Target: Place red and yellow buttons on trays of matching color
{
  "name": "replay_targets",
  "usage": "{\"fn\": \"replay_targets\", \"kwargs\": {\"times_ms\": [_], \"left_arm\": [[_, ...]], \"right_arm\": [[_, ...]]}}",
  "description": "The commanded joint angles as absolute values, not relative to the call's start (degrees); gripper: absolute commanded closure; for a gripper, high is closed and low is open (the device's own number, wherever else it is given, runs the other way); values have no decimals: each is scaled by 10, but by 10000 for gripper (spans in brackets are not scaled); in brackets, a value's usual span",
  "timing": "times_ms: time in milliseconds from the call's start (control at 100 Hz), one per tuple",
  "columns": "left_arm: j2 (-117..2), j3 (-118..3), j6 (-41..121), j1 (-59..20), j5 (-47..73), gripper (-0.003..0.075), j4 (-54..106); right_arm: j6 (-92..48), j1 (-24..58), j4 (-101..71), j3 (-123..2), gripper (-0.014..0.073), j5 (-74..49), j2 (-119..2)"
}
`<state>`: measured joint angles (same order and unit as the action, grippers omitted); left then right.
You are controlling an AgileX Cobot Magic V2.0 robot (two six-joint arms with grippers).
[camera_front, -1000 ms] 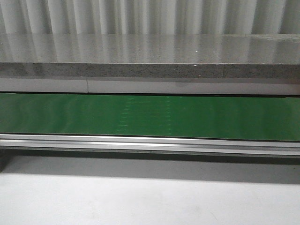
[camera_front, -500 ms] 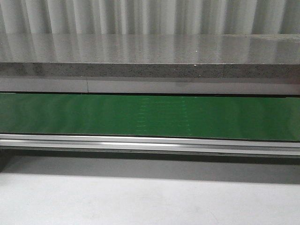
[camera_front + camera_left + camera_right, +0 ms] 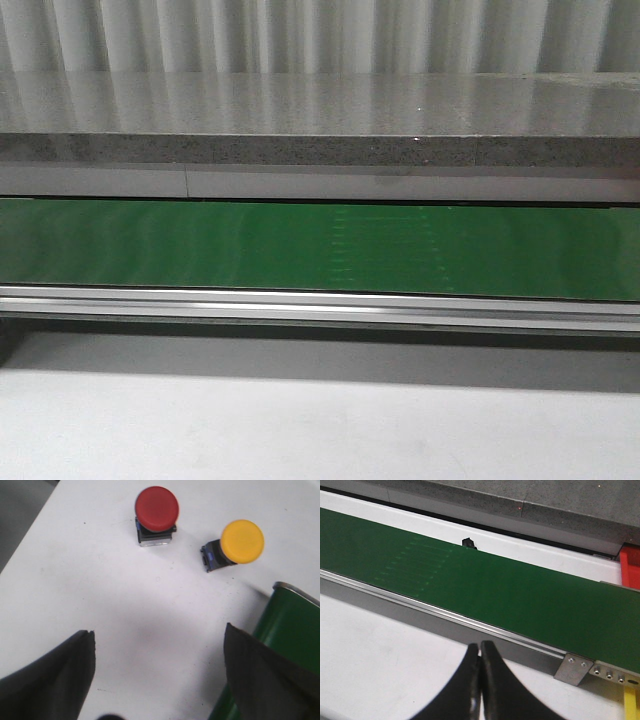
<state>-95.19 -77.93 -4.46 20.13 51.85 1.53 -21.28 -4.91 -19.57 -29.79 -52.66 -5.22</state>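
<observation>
In the left wrist view a red button [image 3: 157, 508] and a yellow button [image 3: 242, 541] sit on their dark bases on the white table, a short gap between them. My left gripper [image 3: 159, 630] hangs open above bare table, well short of both buttons, with nothing between its fingers. My right gripper [image 3: 480, 645] is shut and empty over white table, just in front of the conveyor rail. A sliver of the red tray [image 3: 631, 565] shows beyond the belt's end, and a yellow strip [image 3: 631, 702], perhaps the yellow tray, shows at the picture's edge. Neither gripper appears in the front view.
A green conveyor belt [image 3: 200, 250] with an aluminium rail [image 3: 320, 305] runs across the table, and a grey stone ledge [image 3: 320, 110] lies behind it. The belt's end [image 3: 292, 625] lies close beside my left gripper. A metal bracket [image 3: 574, 669] sticks out at the rail's end.
A faint pale pattern on the green belt has shifted to the right in the front view. Nothing else there has moved.
</observation>
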Motion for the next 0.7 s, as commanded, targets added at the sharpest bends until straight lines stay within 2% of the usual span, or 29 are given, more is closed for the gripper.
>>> {"fn": "replay_targets", "kwargs": {"times_ms": [0,450,690], "left_arm": [[-962,-822,-59,210,515,209,17],[-1131,-999,-74,213,556,209,44],[-1191,-1049,-76,213,554,209,44]], "right_arm": [[-218,-49,-203,-311,659,-491,-61],[-218,-49,-203,-311,659,-491,-61],[-218,-49,-203,-311,659,-491,-61]]}}
